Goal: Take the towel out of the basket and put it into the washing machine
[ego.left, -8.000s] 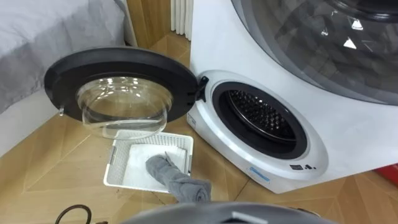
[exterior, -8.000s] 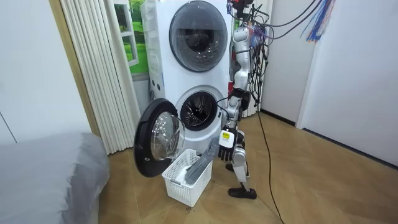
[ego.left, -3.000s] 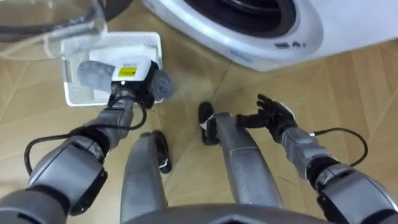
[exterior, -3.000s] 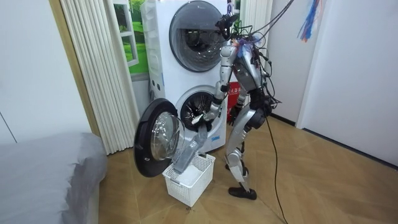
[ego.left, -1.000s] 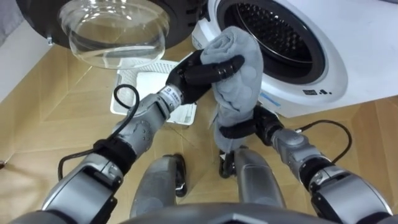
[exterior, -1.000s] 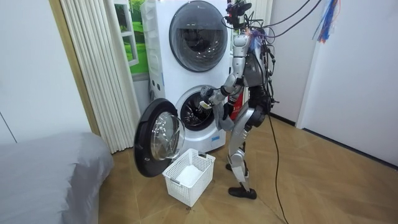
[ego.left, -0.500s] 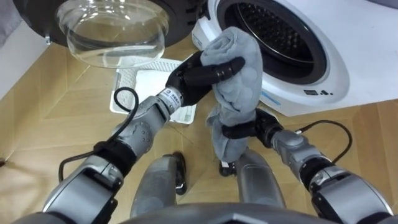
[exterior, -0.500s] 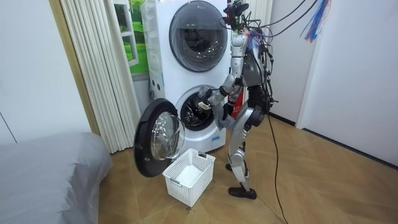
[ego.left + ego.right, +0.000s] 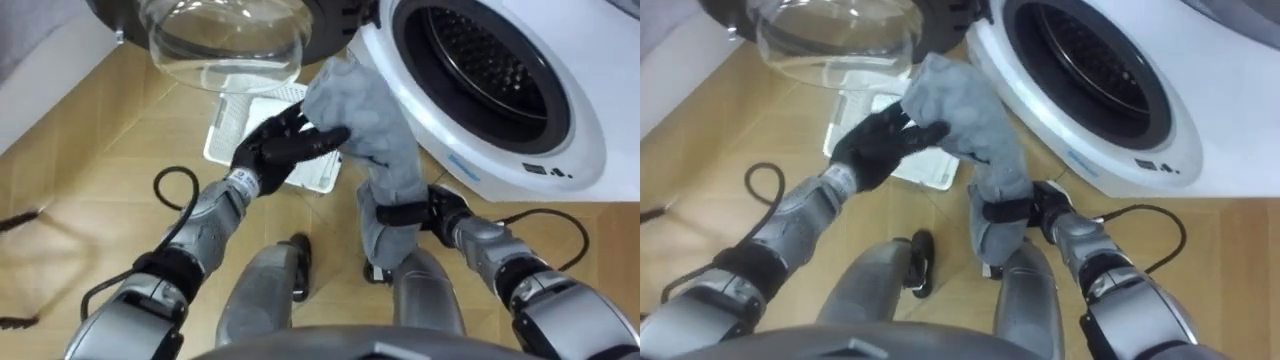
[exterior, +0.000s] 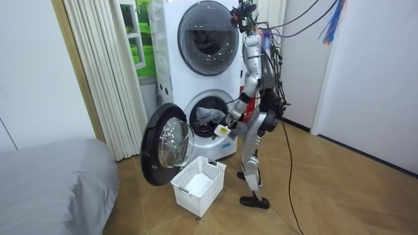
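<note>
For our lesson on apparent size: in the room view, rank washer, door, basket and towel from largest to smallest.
1. washer
2. door, seen at an angle
3. basket
4. towel, bunched up, so its full size is unsure

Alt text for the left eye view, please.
Seen from above, the robot holds a grey towel in its right hand in front of the open washing machine: left hand letting go of its upper end, right hand gripping lower down. A white basket sits on the wood floor by the open door.

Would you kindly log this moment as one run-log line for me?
stage: towel held before open washing machine | left hand: letting go of towel top | right hand: grips towel lower down | towel: not yet inside
</note>
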